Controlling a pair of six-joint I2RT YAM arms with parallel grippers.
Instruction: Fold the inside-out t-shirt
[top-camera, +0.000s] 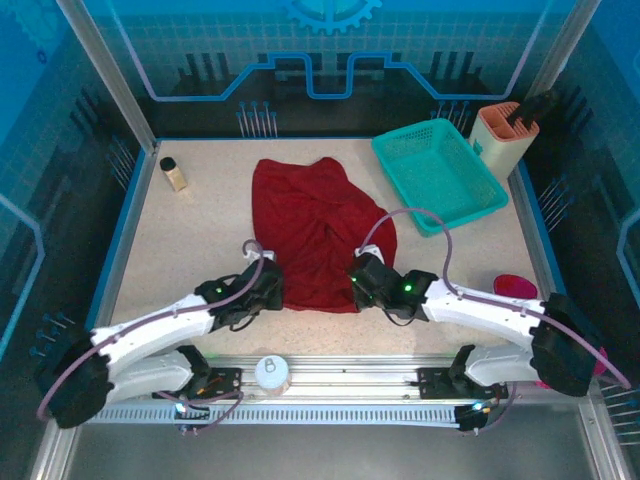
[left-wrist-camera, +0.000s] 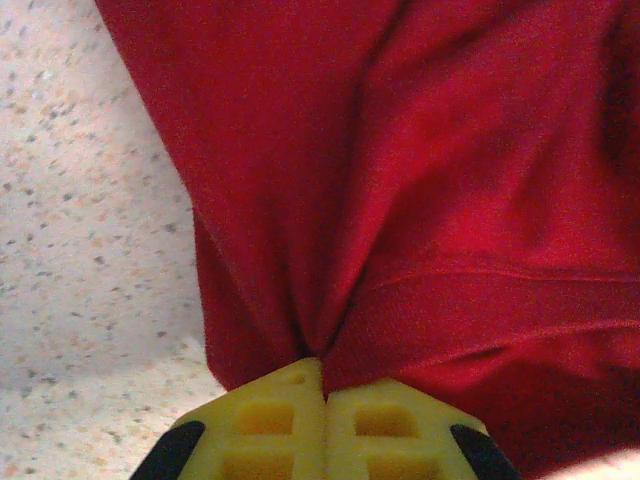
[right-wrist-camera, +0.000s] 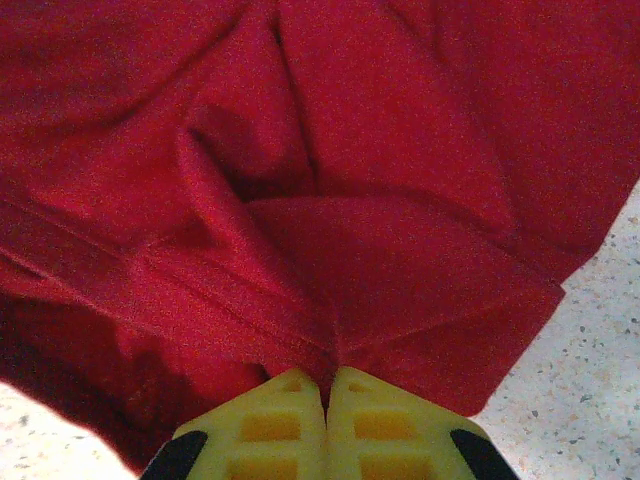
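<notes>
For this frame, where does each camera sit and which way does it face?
Top external: above and behind the arm bases, looking down on the table, t-shirt and teal basket; both arms show.
Left wrist: on the left arm, low, facing the t-shirt; yellow left fingers show, shut on its edge.
Right wrist: same on the right arm; right fingers shut on a hem.
Both wrist views share the t-shirt.

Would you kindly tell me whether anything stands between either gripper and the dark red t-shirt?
Nothing visible does. The left gripper and the right gripper are each shut on the near edge of the t-shirt. The teal basket and the small bottle stand off the cloth.
</notes>
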